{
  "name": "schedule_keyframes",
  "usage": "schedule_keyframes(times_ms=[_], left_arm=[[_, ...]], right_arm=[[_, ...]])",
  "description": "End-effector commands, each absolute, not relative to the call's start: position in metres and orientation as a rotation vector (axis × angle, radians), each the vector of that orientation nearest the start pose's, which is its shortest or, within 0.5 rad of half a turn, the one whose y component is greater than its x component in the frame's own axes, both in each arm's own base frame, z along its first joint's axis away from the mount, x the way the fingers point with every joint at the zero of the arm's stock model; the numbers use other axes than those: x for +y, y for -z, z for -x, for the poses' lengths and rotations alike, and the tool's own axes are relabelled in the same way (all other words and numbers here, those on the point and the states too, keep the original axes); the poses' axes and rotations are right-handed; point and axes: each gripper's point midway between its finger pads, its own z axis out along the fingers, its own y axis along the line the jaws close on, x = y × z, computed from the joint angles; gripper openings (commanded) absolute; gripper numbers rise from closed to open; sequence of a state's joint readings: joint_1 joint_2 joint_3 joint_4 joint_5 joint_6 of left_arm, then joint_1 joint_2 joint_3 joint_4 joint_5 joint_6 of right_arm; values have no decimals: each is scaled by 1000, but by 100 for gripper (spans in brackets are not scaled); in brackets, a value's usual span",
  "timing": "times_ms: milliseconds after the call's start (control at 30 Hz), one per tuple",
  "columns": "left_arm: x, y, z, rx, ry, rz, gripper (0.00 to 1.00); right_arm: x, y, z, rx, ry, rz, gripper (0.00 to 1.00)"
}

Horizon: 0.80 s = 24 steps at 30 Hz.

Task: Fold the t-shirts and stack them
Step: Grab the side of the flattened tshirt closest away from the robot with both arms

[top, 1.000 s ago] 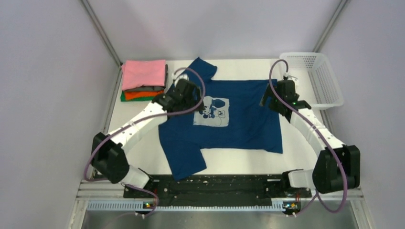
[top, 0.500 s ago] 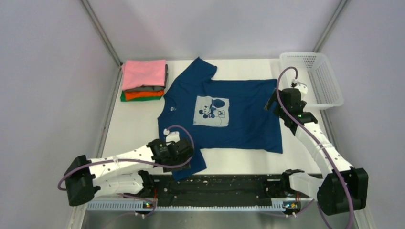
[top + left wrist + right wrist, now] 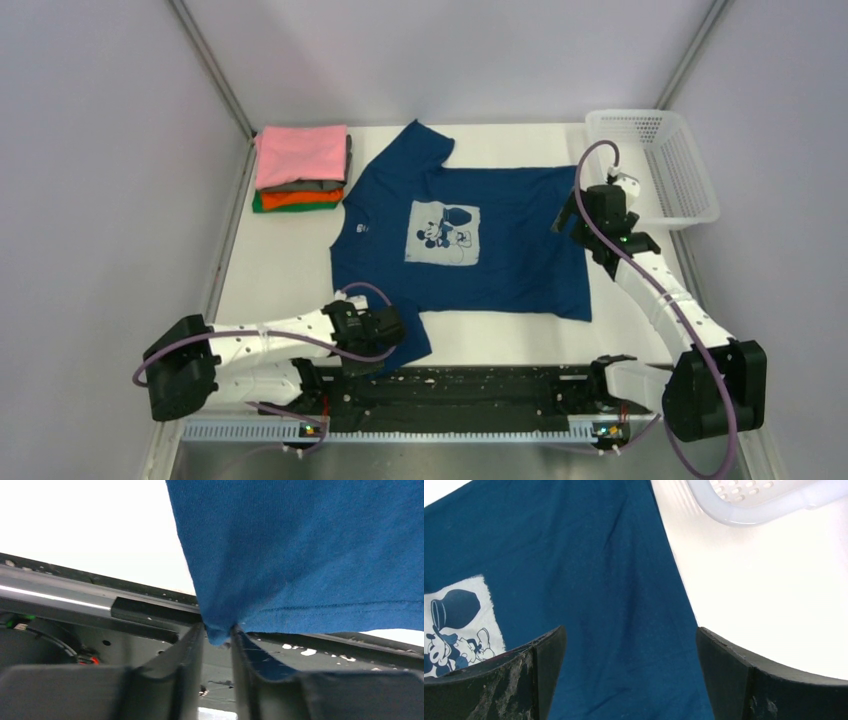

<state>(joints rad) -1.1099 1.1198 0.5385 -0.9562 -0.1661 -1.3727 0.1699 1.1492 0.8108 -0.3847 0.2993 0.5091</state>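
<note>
from above: one navy t-shirt (image 3: 500, 250) lies spread flat on the worktop (image 3: 270, 270), print up, collar to the left. at the far left is one stack of four folded shirts: pink shirt (image 3: 300, 155) on top, then grey shirt (image 3: 322, 185), orange shirt (image 3: 300, 198), green shirt (image 3: 260, 206). one white basket (image 3: 692, 205) sits at the far right. of the two arms, the left arm lies low along the near edge, its left gripper (image 3: 395, 326) at the shirt's near sleeve; the right arm reaches far, its right gripper (image 3: 572, 215) over the shirt's right hem beside the basket. left wrist: both fingers (image 3: 186, 670) are closing on a corner of the blue sleeve. right wrist: the fingers (image 3: 544, 670) stand wide apart, gripping nothing, above the hem.
</note>
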Motion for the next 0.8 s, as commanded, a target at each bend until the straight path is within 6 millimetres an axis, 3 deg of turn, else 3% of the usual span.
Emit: schedule_keyframes(times_ms=[0,33,67,200,367,500,633,767], left_arm=[[-139,-11,-65,2891,-18,428,17],[-140,-12,-67,2882,-16,429,5],[-142,-15,-69,2872,0,428,0],[-151,-31,-81,2807,118,398,0],[-181,-59,-104,2677,376,312,0],[-190,-76,-123,2574,433,300,0],[-192,-83,-128,2542,449,282,0],[-191,-87,-134,2515,457,288,0]], right_arm=[[20,-148,-327,2128,-22,-559,99],[21,-148,-325,2121,-34,-570,99],[20,-147,-322,2115,-43,-587,99],[18,-127,-301,2125,-56,-689,99],[28,-102,-271,2227,-125,-716,98],[30,-81,-235,2289,-147,-733,94],[13,-67,-203,2260,-78,-862,92],[14,-67,-198,2161,-159,-981,85]])
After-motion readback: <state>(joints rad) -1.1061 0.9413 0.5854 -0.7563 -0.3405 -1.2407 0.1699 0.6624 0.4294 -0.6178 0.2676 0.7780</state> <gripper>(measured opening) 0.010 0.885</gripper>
